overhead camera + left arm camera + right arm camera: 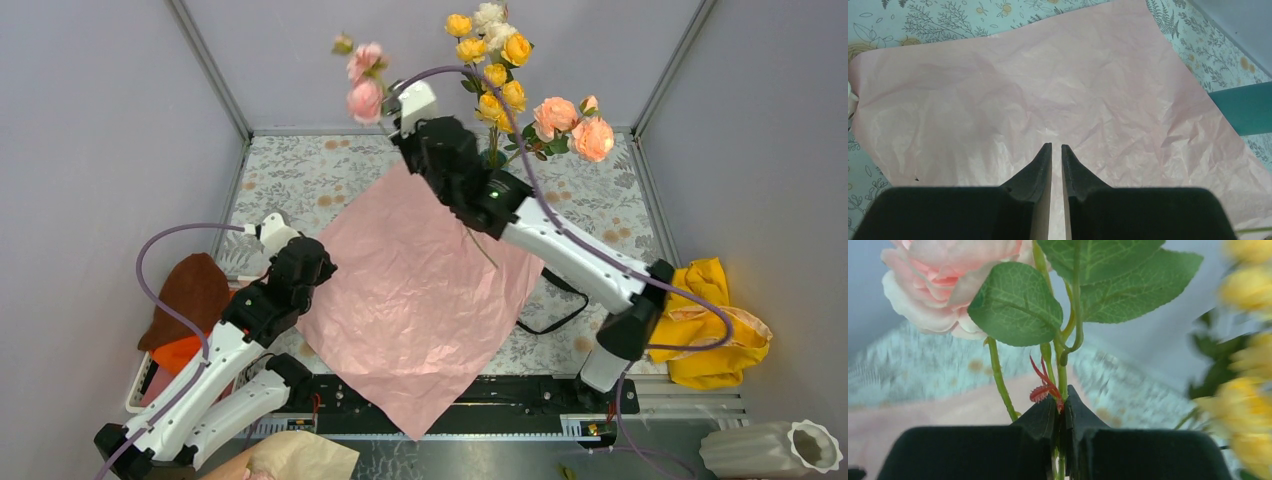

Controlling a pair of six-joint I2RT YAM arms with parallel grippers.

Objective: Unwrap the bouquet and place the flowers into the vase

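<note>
Right end effector [1060,399] clamped on green stem of pale pink artificial rose [943,280]; bloom at 11 o'clock. Left end effector [1056,147] nearly closed over pink crinkled paper [1048,75]; grip unclear.

pink paper sheet [420,300]: matt, finely crinkled. rose [943,275]: soft, cloth-like petals. leaf [1015,305]: veined, slight sheen. stem [1000,380]: smooth green plastic. right gripper [1060,394]: matt black. table cover [300,175]: matt, printed.
</note>
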